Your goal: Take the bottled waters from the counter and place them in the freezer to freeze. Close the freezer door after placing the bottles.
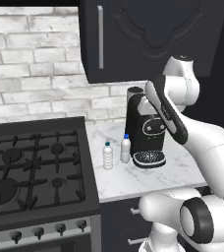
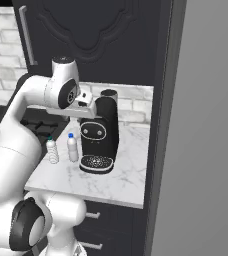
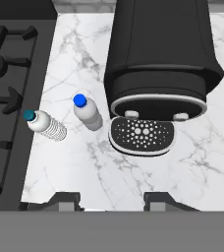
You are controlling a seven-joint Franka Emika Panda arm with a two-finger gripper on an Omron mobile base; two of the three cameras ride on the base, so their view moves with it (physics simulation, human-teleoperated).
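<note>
Bottled waters, the ribbed teal-capped bottle (image 3: 46, 125) and the whiter blue-capped bottle (image 3: 88, 112), stand just apart on your marble counter (image 3: 84, 167), gas stove (image 3: 8, 98) at nine o'clock, coffee machine (image 3: 158, 64) at three, your gripper (image 3: 105, 201) overhead, open and empty.

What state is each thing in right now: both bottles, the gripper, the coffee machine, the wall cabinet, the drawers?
Clear bottle, teal cap: upright on the counter, capped, beside the stove.
White bottle, blue cap: upright, capped, next to the coffee machine.
Gripper: above the counter, holding nothing.
Coffee machine: drip tray bare.
Wall cabinet: door shut.
Drawers: shut.
</note>
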